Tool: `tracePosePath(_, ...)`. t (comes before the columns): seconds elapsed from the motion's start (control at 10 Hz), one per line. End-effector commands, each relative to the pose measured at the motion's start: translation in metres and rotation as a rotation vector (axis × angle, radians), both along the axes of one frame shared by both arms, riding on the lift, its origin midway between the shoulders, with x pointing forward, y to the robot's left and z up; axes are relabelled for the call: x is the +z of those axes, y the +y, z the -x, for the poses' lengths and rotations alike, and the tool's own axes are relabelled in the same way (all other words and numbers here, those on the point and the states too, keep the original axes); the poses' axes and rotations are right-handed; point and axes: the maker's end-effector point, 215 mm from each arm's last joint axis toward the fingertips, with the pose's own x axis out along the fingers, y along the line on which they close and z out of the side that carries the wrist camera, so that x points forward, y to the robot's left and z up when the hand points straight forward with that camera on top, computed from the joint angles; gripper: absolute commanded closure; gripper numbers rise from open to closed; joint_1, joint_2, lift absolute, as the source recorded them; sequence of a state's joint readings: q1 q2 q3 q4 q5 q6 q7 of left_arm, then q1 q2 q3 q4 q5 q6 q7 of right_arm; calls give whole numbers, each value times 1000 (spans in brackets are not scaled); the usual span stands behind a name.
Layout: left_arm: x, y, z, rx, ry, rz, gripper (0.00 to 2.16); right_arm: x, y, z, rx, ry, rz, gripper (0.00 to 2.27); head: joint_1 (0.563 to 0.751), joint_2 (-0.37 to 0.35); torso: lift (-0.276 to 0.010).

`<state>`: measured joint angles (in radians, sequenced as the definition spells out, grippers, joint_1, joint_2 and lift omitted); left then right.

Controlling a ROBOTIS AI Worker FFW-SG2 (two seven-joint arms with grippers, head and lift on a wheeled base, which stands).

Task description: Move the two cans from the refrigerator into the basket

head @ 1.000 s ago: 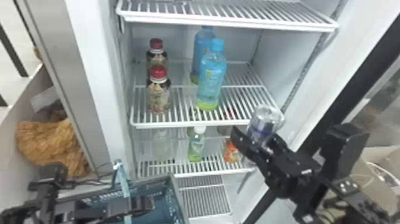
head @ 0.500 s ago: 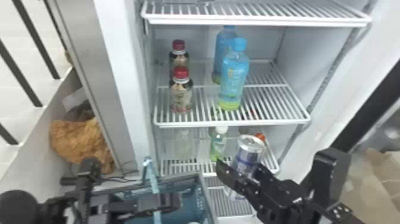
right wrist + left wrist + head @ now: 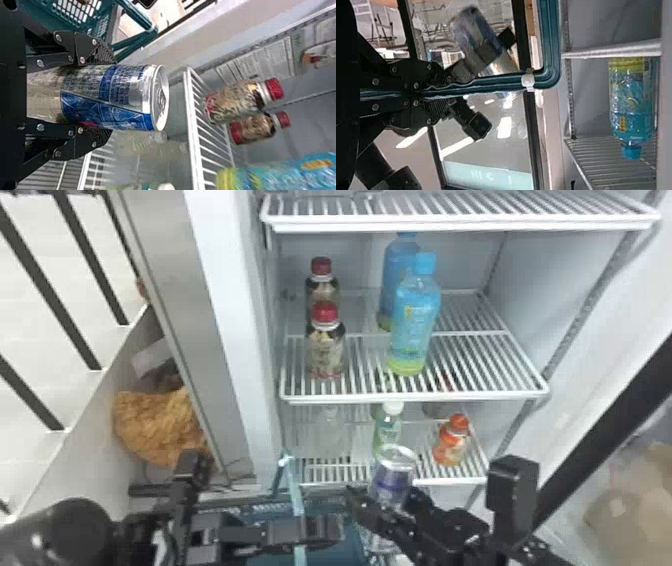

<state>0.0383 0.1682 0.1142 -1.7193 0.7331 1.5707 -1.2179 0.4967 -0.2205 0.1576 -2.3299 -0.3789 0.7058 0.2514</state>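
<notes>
In the head view, the right arm is angled in from the bottom; the can [image 3: 392, 482] is held lid up, roughly upright, by the right end effector [image 3: 384, 501] near the basket [image 3: 322, 510]. The left end effector [image 3: 327, 532] is extended low across its handle [image 3: 296, 496]. In the left wrist view, the handle seems pinched between narrowed fingers [image 3: 440, 75]. In the right wrist view, the can is clamped, its long axis along the fingers [image 3: 104, 53].

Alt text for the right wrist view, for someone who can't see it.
The right gripper grips a silver-and-blue can. Beyond it, two red-capped bottles and a blue bottle stand on a white wire refrigerator shelf. Part of a teal basket also shows.
</notes>
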Motion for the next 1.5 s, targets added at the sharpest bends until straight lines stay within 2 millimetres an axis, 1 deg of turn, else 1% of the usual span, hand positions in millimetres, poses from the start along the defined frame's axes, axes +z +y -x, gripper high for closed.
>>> tracePosePath(0.0, 2, -2, 0, -7, -3, 5, 1190, -16, 8, -13, 11, -11, -28, 1279, 695, -4, -25)
tracePosePath(0.1, 2, -3, 2, -10, -3, 6, 1190, -21, 11, -29, 7, -56, -53, 1274, 695, 9, -25)
tracePosePath(0.2, 3, -4, 2, -12, -2, 10, 1190, -31, 13, -35, 14, -56, -65, 1150, 695, 13, -25)
tracePosePath(0.3, 3, -4, 2, -12, -2, 8, 1190, -41, 17, -33, 39, -27, -68, 776, 695, 16, -25)
tracePosePath(0.4, 3, -3, 2, -10, -3, 8, 1190, -42, 20, -30, 62, -25, -76, 383, 695, 20, -25)
tracePosePath(0.5, 3, -2, 1, -6, -3, 8, 1190, -34, 18, -28, 62, -47, -93, 128, 695, 27, -25)
tracePosePath(0.6, 3, -1, 0, -4, -4, 8, 1190, -14, 12, -30, 46, -101, -121, 96, 695, 29, -25)
tracePosePath(0.7, 3, 0, 0, 0, -4, 8, 1190, 10, -2, -31, 14, -175, -130, 110, 695, 26, -25)
tracePosePath(0.8, 2, 3, -2, 8, -3, 6, 1190, 36, -23, -26, -32, -254, -133, 110, 695, 13, -25)
tracePosePath(0.9, 1, 6, -2, 17, 0, 5, 1190, 53, -54, -19, -96, -318, -103, 108, 695, -12, -25)
tracePosePath(1.0, 0, 8, -3, 24, 2, 3, 1190, 63, -90, -10, -174, -376, -65, 114, 695, -52, -25)
tracePosePath(1.1, 0, 9, -3, 28, 3, 3, 1190, 64, -121, 4, -231, -385, -14, 114, 695, -76, -25)
tracePosePath(1.2, -1, 10, -2, 30, 6, 1, 1190, 66, -141, 17, -263, -398, 37, 116, 695, -141, -25)
tracePosePath(1.4, -8, 14, 0, 41, 20, -8, 1190, 73, -194, 39, -356, -475, 119, 117, 695, -245, -25)
